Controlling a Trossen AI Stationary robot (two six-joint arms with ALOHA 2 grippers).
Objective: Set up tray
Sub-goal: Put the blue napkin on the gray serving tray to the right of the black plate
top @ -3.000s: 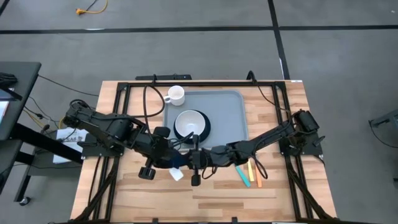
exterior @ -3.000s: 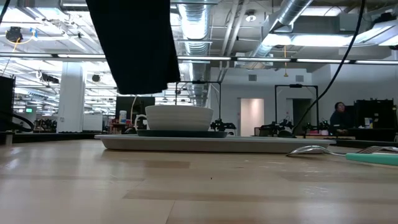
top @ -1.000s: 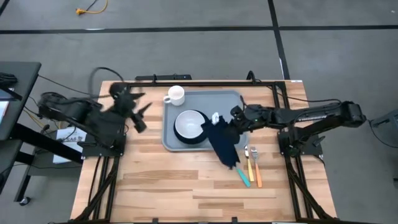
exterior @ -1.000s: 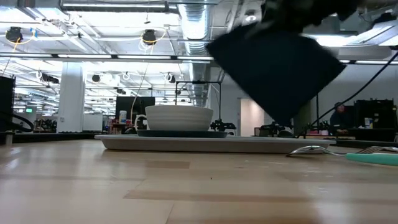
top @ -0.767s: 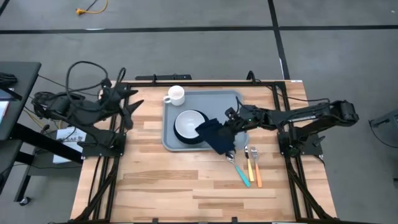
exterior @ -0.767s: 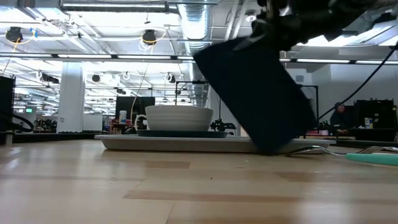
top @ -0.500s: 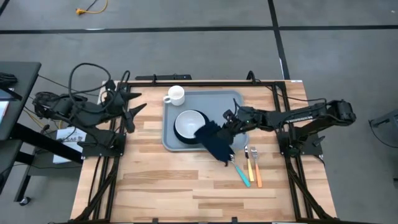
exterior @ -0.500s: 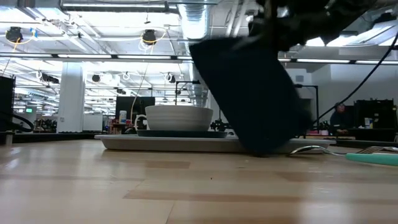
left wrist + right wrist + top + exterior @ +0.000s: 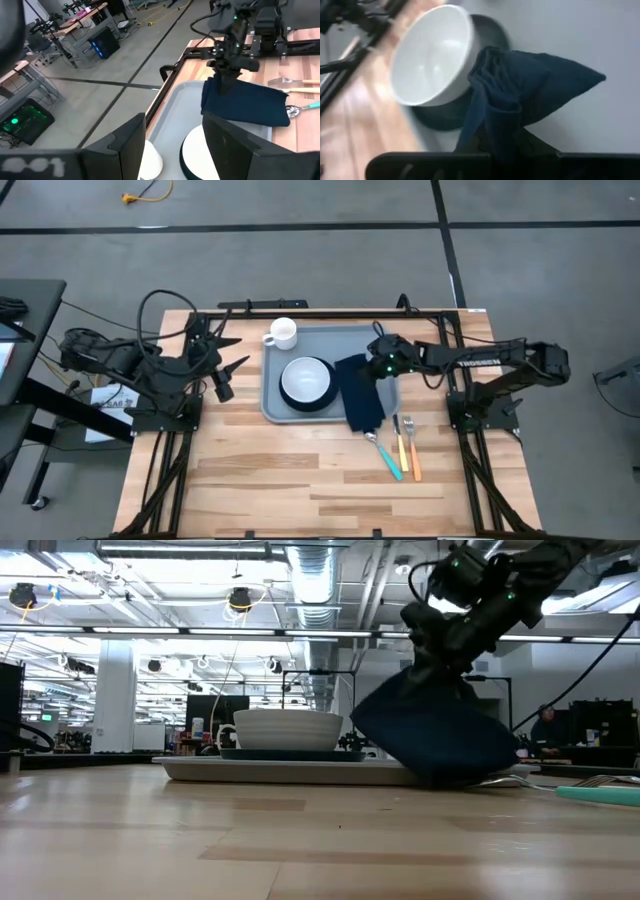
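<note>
The light grey-blue tray sits at the table's far middle. On it are a white bowl on a dark teal plate and a white mug at its far left corner. A dark navy napkin hangs over the tray's right part, its near end over the tray's near rim. My right gripper is shut on the napkin's far end. My left gripper hangs open over the table's left side, holding nothing. My right gripper pinches the napkin's bunched far end between its two fingers, several folds together. It comes from above, slanting down from the table's right. That end is raised off the tray; the rest slopes down slack, and the near end rests on the tray's rim.
A spoon with a teal handle and two orange-handled pieces of cutlery lie on the wood just beyond the tray's near right corner. The table's near half is bare wood.
My right gripper has gone down and toward the table's far edge, still shut on the napkin. The napkin, which hung free above the tray's near right corner, now hangs lengthwise over the tray's right part, still mostly in the air. My left arm has pulled back to the table's left edge.
</note>
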